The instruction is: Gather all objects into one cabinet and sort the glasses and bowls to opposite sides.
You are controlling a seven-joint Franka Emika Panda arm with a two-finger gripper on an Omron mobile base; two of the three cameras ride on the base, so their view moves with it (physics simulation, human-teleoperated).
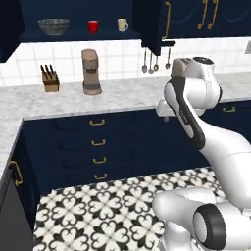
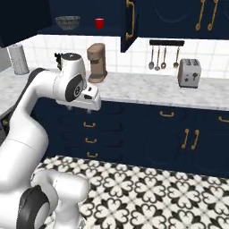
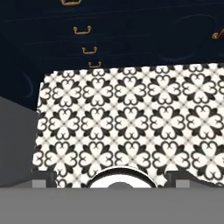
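The tool hangs wide open and empty, facing the floor; judging by the shelf high above it, bowl, red cup and mug sit gathered, so sorting is next

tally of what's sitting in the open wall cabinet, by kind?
Bowls: 1, the grey bowl
Handleless cups: 1, the red cup
Mugs with a handle: 1, the cream mug
Total: 3, all on the cabinet shelf, as far as the base views show.
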